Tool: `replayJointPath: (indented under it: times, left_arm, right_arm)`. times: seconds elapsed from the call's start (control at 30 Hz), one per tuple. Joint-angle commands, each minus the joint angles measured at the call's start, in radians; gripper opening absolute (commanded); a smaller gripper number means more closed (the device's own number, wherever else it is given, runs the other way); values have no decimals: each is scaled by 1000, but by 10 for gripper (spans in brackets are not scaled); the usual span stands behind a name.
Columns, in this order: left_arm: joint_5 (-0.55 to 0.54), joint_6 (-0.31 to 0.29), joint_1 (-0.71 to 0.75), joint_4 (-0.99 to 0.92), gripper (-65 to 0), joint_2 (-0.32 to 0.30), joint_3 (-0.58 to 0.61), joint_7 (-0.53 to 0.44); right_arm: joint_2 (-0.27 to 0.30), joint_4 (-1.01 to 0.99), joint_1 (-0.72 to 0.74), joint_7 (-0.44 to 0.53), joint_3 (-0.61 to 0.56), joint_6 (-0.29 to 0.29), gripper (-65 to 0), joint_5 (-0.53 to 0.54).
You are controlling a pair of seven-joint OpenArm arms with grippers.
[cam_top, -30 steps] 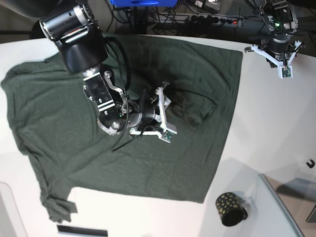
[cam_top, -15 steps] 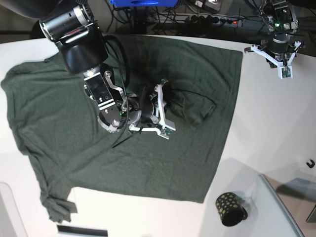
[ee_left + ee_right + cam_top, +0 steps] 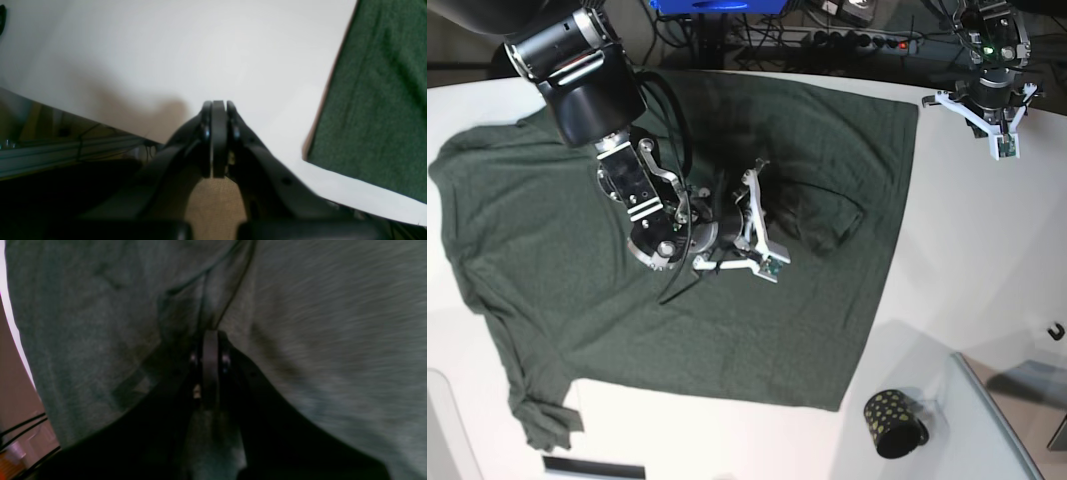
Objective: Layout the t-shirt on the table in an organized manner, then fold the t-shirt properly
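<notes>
The right hand (image 3: 762, 215) is pinching a raised fold of the t-shirt (image 3: 557, 260) mid-garment, ready for flattening the bunched sleeve. The left hand (image 3: 999, 125) is hovering fully closed and empty beyond the hem. Bare bench (image 3: 987, 260) is offering spreading room; a dotted cup (image 3: 893, 422) is standing near the corner.

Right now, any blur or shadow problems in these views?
Right wrist: shirt weave streaked and soft, end effector a dark silhouette. Left wrist: end effector soft, soft shadow on table. Base: sharp, arm shadow darkens the shirt's far side.
</notes>
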Motion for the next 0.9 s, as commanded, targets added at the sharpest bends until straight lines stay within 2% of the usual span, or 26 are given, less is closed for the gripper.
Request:
replayJointPath:
  times: [0.0,0.17,0.43,0.63,0.87]
  left_arm:
    - [2,7,6,15,-650,-13,-8,-18]
    - [2,7,2,13,-650,-14,-8,-18]
    - [2,7,0,20,-650,-14,-8,-18]
    - [2,7,0,20,-650,-16,-8,-18]
    - [3,7,-12,21,-650,-16,-8,-18]
  right_arm:
    - [3,49,11,0,2,1,-647,16]
    - [12,192,-24,-49,2,1,-647,16]
    - [64,328,-24,-89,7,1,-648,16]
    - [75,400,-9,-107,114,1,-648,16]
    - [77,480,42,-176,229,1,-648,16]
